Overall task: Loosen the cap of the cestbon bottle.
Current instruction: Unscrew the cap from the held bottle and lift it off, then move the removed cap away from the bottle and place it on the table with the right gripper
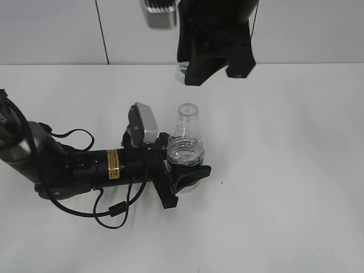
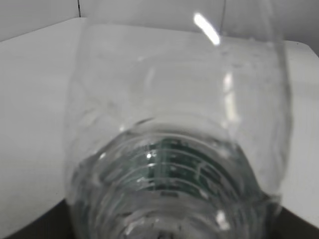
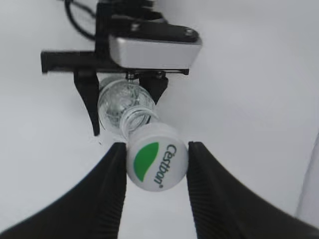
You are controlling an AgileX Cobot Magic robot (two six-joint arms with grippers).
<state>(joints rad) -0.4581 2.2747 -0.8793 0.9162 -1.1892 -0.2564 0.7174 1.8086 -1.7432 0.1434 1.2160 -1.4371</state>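
Note:
The cestbon bottle [image 1: 185,142] stands upright on the white table, clear, with its neck open and no cap on it. My left gripper [image 1: 186,173] is shut around its lower body from the left. The bottle fills the left wrist view [image 2: 174,149], with its green label seen through the plastic. My right gripper [image 1: 196,71] is raised above and behind the bottle. It is shut on the white cap [image 3: 157,164], which has a green mark and "Cestbon" print and is lifted clear of the neck [image 3: 135,117]. The cap's edge also shows in the exterior view [image 1: 182,70].
The white table [image 1: 284,170] spreads to the right and front of the bottle. The left arm and its cables [image 1: 85,170] lie across the table's left side. A grey wall stands behind.

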